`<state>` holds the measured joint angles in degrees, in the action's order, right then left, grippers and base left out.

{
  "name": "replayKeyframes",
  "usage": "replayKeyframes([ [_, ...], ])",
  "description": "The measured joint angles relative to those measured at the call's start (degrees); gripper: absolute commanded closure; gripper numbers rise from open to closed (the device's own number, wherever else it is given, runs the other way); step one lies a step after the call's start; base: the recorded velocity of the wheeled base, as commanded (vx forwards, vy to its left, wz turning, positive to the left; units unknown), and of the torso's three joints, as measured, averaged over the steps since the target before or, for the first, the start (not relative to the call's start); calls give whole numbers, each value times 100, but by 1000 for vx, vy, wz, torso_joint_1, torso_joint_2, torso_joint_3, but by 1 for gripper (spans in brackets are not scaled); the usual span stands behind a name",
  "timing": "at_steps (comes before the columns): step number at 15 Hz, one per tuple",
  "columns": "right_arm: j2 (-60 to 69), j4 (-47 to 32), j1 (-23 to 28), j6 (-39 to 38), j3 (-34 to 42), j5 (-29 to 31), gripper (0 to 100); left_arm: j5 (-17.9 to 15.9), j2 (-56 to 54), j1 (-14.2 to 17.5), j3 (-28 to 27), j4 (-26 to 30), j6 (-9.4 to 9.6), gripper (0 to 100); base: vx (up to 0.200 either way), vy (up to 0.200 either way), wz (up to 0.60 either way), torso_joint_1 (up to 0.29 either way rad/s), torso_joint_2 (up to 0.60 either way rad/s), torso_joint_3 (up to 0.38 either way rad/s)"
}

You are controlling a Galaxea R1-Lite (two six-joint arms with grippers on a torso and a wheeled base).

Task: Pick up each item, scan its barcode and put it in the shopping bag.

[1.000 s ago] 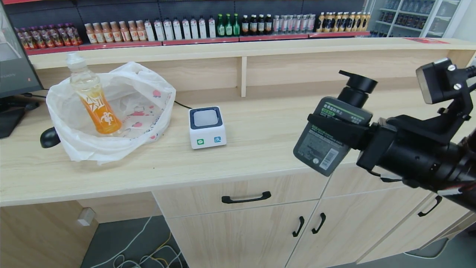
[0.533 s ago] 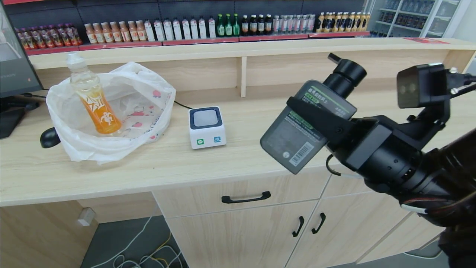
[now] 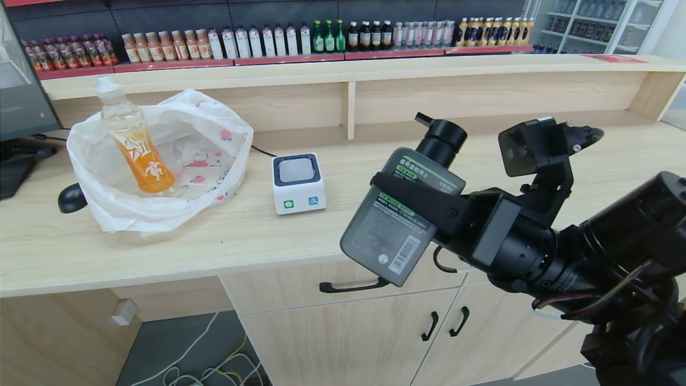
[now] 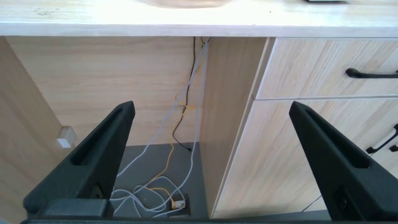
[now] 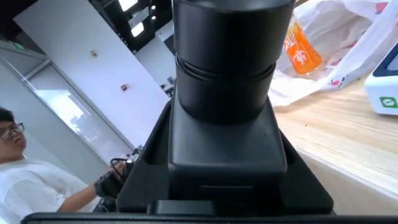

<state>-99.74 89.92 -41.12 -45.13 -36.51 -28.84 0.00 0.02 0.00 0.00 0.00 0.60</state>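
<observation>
My right gripper (image 3: 423, 206) is shut on a dark grey pump bottle (image 3: 394, 228), tilted in the air over the counter's front edge, to the right of the scanner. The bottle's barcode label (image 3: 410, 254) faces me, low on its side. The white cube scanner (image 3: 298, 183) stands mid-counter, its window up. The white shopping bag (image 3: 161, 209) lies open at the left with an orange drink bottle (image 3: 134, 145) upright in it. The right wrist view has the pump bottle (image 5: 227, 68) up close, with the bag (image 5: 348, 56) behind. My left gripper (image 4: 211, 162) is open, higher than the counter top.
A black mouse (image 3: 72, 198) lies left of the bag, beside a monitor (image 3: 21, 96). A raised shelf (image 3: 348, 75) runs along the back of the counter (image 3: 241, 236). Cabinet drawers with black handles (image 3: 355, 287) sit below; cables (image 4: 174, 180) hang under the counter.
My right arm has carried the pump bottle leftward, closer to the scanner. The bag, drink bottle and scanner have stayed put.
</observation>
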Motion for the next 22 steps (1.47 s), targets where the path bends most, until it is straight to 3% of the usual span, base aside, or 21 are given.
replayKeyframes([
  [6, 62, 5, -182, -249, -158, -6, 100, 0, 0, 0, 0, 2, 2, 0, 0, 0, 0, 0, 0, 0],
  [12, 286, 2, -827, -274, 101, -6, 100, 0, 0, 0, 0, 0, 2, 0, 0, 0, 0, 0, 0, 0],
  [22, 311, 2, -863, -263, 88, -5, 100, 0, 0, 0, 0, 0, 2, 0, 0, 0, 0, 0, 0, 0],
])
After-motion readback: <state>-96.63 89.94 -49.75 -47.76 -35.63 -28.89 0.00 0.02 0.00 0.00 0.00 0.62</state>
